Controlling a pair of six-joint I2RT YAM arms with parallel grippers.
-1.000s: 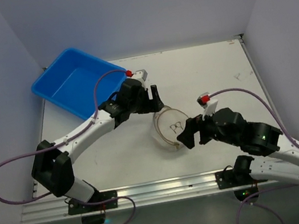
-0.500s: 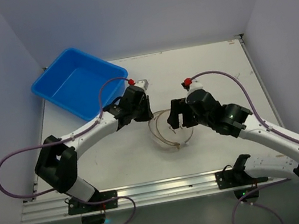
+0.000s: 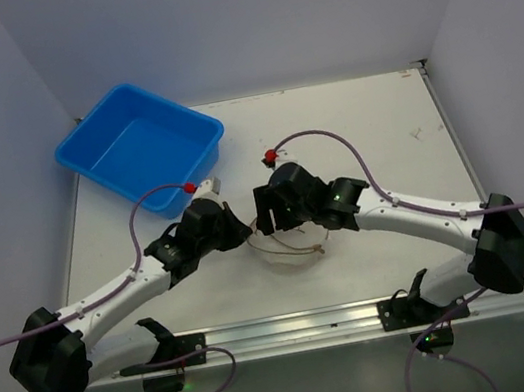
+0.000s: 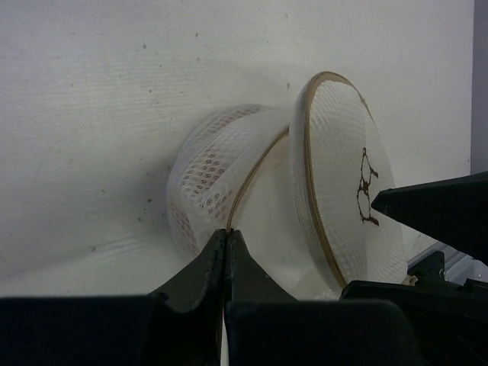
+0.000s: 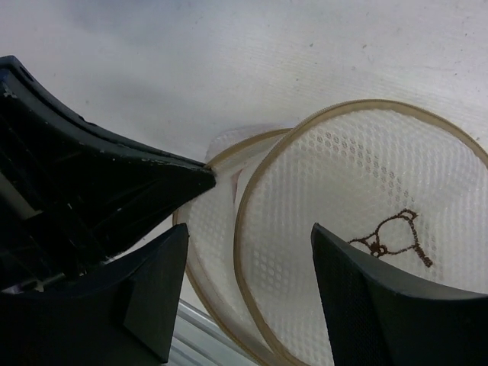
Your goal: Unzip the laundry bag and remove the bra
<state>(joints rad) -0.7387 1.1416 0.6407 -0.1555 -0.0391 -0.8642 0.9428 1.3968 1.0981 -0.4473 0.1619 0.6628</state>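
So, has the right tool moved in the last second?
Yes. The right tool swung left, toward the tub, and is now over the bag.

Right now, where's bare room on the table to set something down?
Free: the far-right stretch of the table, from the blue tub to the right wall. Crowded: the middle, where left gripper and right gripper meet at the laundry bag.
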